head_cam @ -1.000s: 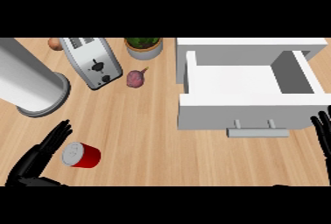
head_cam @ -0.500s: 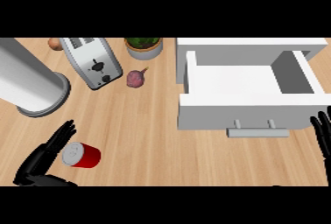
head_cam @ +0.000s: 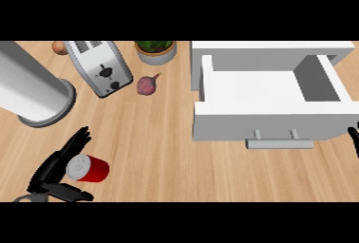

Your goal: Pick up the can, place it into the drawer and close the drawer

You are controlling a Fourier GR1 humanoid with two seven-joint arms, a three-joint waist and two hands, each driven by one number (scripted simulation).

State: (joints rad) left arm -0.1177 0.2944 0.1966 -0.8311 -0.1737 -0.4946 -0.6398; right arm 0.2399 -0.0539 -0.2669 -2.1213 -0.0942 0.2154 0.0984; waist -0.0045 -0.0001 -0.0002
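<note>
A red can (head_cam: 88, 168) with a silver lid stands upright on the wooden counter at the lower left. My left hand (head_cam: 56, 165) is right beside it on its left, fingers straight and stretched along the can's side, thumb (head_cam: 70, 193) on the near side of the can. The white drawer (head_cam: 270, 102) stands pulled open at the right, its inside bare, its handle (head_cam: 279, 141) facing me. Only the fingertips of my right hand (head_cam: 354, 138) show at the right edge, just right of the drawer's front.
A large silver cylinder (head_cam: 28, 92) stands at the left. Behind it are a toaster (head_cam: 101, 67), a purple bulb-like vegetable (head_cam: 147, 85), a potted plant (head_cam: 155, 50) and a small brown item (head_cam: 60, 46) at the back.
My left hand has closed in on the can from the left, fingers now along its side and thumb on its near side. The right hand has drawn back to the right, and the drawer has stayed put.
</note>
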